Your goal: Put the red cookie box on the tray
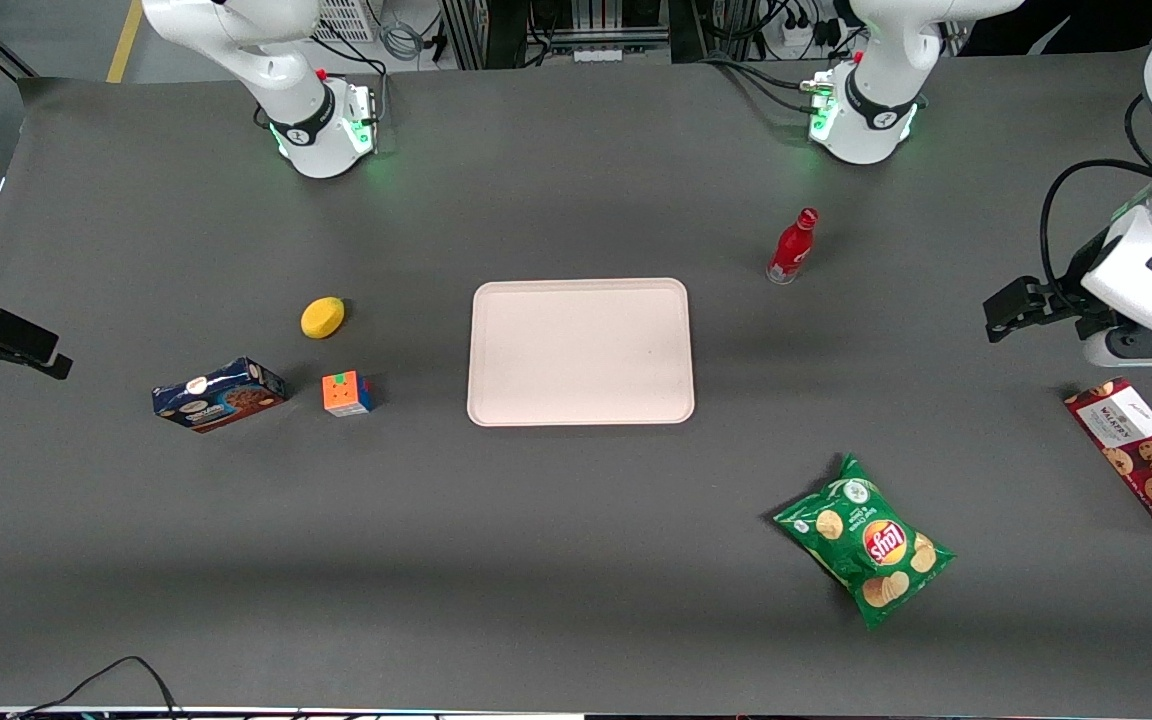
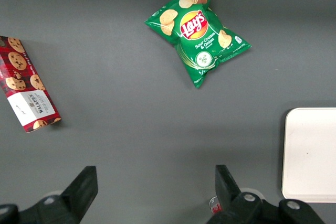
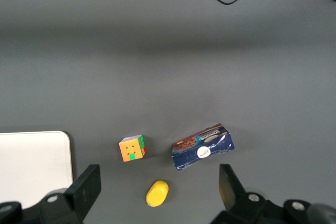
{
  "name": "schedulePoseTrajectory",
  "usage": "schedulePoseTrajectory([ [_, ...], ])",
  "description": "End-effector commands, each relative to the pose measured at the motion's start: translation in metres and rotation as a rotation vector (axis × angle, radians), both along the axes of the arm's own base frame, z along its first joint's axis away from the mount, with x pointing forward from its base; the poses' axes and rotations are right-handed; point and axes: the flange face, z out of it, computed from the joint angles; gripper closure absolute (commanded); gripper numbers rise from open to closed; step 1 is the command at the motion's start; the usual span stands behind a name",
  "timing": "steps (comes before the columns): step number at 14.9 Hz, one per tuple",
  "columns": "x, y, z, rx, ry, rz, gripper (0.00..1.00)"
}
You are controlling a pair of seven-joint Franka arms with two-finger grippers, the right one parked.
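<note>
Green chip bag (image 1: 864, 553) sits nearest the camera, but we're after the red cookie box (image 1: 1144, 456).

Our gripper (image 1: 999, 318) hangs wide open and empty above the desk (image 1: 576, 560), a bit farther from the camera than the box, which lies flat and angled out at the working arm's end, well apart from the tray (image 1: 580, 351). We'd say swing over the box's middle, twist the wrist so the fingers (image 2: 84, 187) straddle the slim width, not the length, then drop straight down and keep clear of the chips.

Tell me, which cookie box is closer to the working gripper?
The red cookie box, just below the open gripper; the blue box lies toward the parked arm's end.
</note>
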Motion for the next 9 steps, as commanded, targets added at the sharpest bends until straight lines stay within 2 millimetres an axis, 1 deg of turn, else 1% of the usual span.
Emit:
schedulePoseTrajectory([
  [1,0.0017,-0.0028,0.0074,-0.005,-0.008,-0.01,0.0],
  [5,0.0029,-0.0027,0.01,-0.004,-0.013,-0.004,0.0],
  [9,0.0038,-0.0026,0.0064,-0.004,-0.005,-0.013,0.0],
])
